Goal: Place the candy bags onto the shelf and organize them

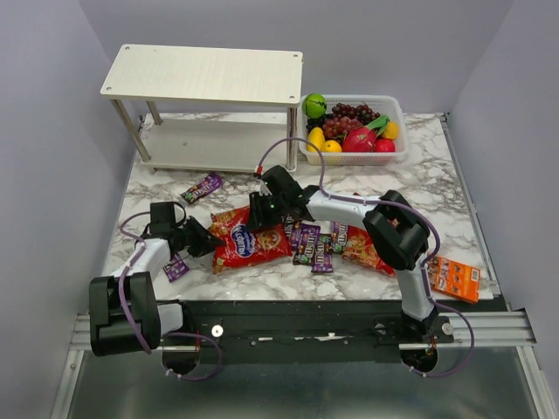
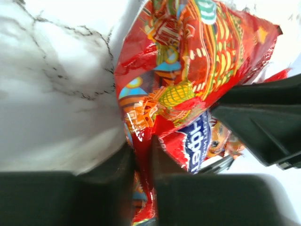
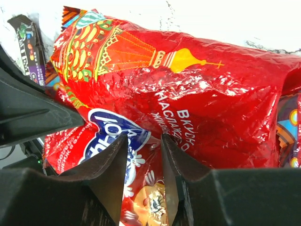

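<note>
A red candy bag (image 1: pixel 253 246) with a blue oval logo lies at the front centre of the marble table. My left gripper (image 1: pixel 208 239) is at its left edge; in the left wrist view it (image 2: pixel 143 141) is shut on a thin flap of the bag (image 2: pixel 188 61). My right gripper (image 1: pixel 260 216) presses down on the bag's top. In the right wrist view it (image 3: pixel 143 139) is partly shut, a crease of the bag (image 3: pixel 197 84) between the tips. A second red bag (image 1: pixel 365 250) lies to the right. The white shelf (image 1: pixel 205 74) stands at the back left.
Small dark candy packets lie scattered: one (image 1: pixel 203 186) before the shelf, one (image 1: pixel 175 267) by my left arm, several (image 1: pixel 314 244) between the red bags. An orange packet (image 1: pixel 454 278) sits front right. A white fruit basket (image 1: pixel 397 109) stands right of the shelf.
</note>
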You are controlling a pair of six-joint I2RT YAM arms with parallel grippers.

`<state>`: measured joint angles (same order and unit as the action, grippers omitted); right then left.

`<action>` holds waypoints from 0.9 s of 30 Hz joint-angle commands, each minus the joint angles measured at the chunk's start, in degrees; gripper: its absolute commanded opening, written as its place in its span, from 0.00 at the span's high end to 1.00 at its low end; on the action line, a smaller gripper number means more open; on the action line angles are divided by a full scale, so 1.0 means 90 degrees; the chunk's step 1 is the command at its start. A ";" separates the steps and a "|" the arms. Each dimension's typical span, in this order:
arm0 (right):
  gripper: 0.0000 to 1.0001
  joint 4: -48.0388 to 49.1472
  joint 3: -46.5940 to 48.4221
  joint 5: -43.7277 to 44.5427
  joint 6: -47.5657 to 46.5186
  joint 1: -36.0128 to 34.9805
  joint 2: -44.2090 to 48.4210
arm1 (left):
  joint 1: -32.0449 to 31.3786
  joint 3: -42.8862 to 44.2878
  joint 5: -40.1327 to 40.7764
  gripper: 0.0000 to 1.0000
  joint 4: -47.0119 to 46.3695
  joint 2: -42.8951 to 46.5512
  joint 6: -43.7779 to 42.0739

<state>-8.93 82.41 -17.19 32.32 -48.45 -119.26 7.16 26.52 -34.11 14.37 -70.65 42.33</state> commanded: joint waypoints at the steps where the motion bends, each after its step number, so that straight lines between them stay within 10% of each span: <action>1: 0.57 -0.0942 -0.0338 0.0679 -0.0016 -0.0047 -0.0440 | 0.0025 0.0139 0.0341 0.98 0.0326 -0.0011 -0.0250; 7: 0.57 -0.0981 -0.0358 0.0641 0.0013 -0.0047 -0.0391 | 0.0025 -0.0017 0.0362 0.26 0.0152 0.0359 -0.0113; 11: 0.57 -0.0981 -0.0368 0.0563 0.0023 -0.0056 -0.0401 | 0.0015 -0.0251 0.0197 0.10 -0.0266 0.0448 0.0140; 16: 0.57 -0.0990 -0.0407 0.0465 0.0032 -0.0047 -0.0391 | 0.0015 -0.0535 0.0021 0.12 -0.0834 0.0098 0.0375; 27: 0.57 -0.1000 -0.0485 0.0328 0.0042 -0.0047 -0.0323 | 0.0015 -0.0545 -0.0419 0.62 -0.1362 -0.0196 0.0366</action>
<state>-8.69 81.36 -16.40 33.85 -48.66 -119.26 7.14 22.02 -35.44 4.08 -71.94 46.06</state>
